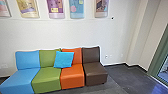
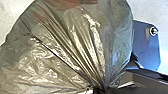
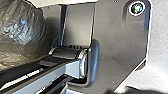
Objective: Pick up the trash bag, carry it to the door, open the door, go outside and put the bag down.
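The left end effector point(image 2: 99, 89) grips the bag point(image 2: 67, 50) by its gathered neck, the right one's state I cannot tell, and beyond, four seats point(image 1: 47, 77) with a blue cushion point(image 1: 64, 60) sit lower left in the head view, below posters point(image 1: 55, 8) along the top.

Near the robot's wide plate point(image 3: 115, 45) and jointed bar point(image 3: 73, 67), the left gripper point(image 2: 100, 89) has its jaws closed.

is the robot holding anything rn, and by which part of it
The trash bag, held in the left hand by its gathered neck, where the folds draw together.
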